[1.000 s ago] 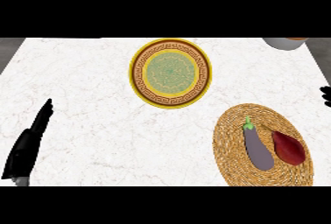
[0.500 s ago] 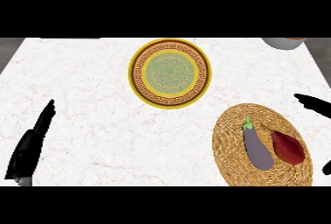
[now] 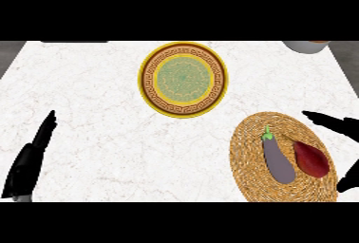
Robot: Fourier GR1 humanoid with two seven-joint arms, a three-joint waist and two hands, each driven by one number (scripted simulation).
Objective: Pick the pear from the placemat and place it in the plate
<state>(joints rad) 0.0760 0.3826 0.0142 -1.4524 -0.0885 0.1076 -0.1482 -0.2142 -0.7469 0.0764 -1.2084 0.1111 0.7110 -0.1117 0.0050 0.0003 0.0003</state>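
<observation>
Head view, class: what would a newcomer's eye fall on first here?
The yellow-rimmed plate stands out at top centre of the white counter. At lower right, a woven placemat holds a purple eggplant and a dark red fruit, with the right hand at its edge.

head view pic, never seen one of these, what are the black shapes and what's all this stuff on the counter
The picture looks steeply down at a white marble counter, as if from a robot's head. The black shapes are its two hands, coming in from the sides. The left robot hand lies open at the left edge, resting. The right robot hand is at the right edge, fingers spread beside a round woven placemat. Neither holds anything. On the placemat lie a purple eggplant with a green stem and a dark red fruit, side by side; the task calls for a pear, likely this fruit. Farther back sits an empty plate with a yellow rim and green centre. A grey object shows at the top edge.
</observation>
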